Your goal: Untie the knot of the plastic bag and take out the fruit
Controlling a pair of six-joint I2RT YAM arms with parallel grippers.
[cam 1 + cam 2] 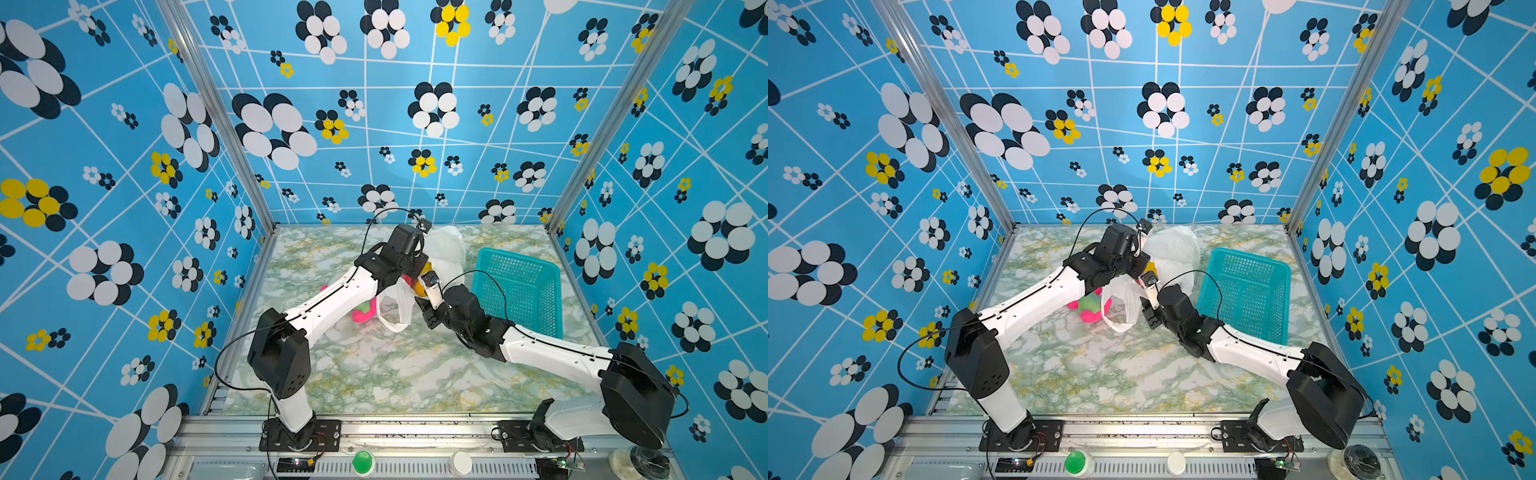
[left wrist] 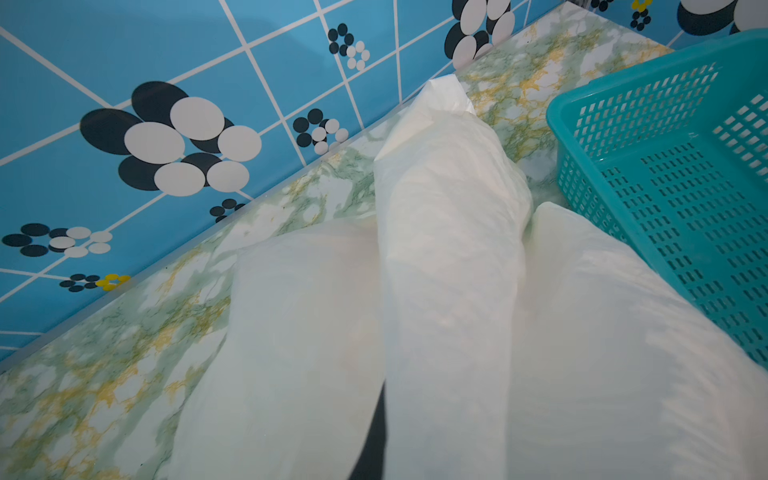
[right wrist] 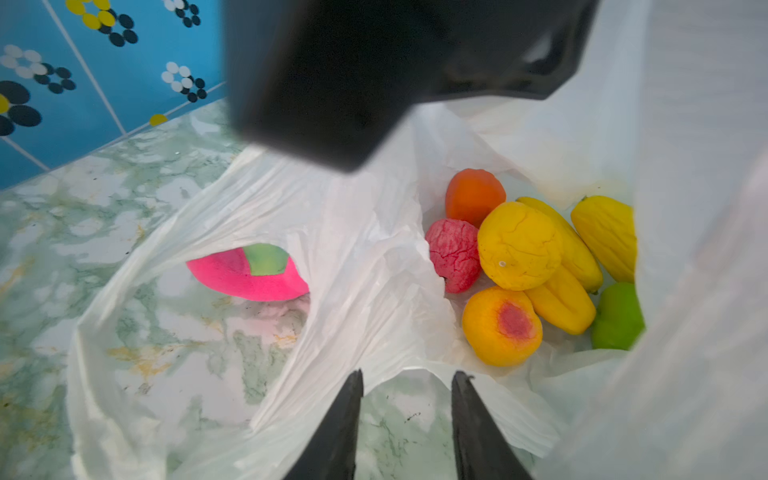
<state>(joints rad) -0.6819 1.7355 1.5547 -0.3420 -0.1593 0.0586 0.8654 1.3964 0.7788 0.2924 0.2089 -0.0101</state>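
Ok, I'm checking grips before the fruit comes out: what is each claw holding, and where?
The left claw is shut on the plastic bag, pinching a lifted fold by its mouth; the right claw is open, holding nothing.

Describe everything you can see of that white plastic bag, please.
The plastic bag is thin, crinkly, translucent white film with loop handles. It lies on the marbled table beside the teal basket, mouth wide open, no knot showing. One handle droops onto the table. Inside lie yellow, orange, red and green fruit. The left gripper seems to pinch its upper edge, holding it up.
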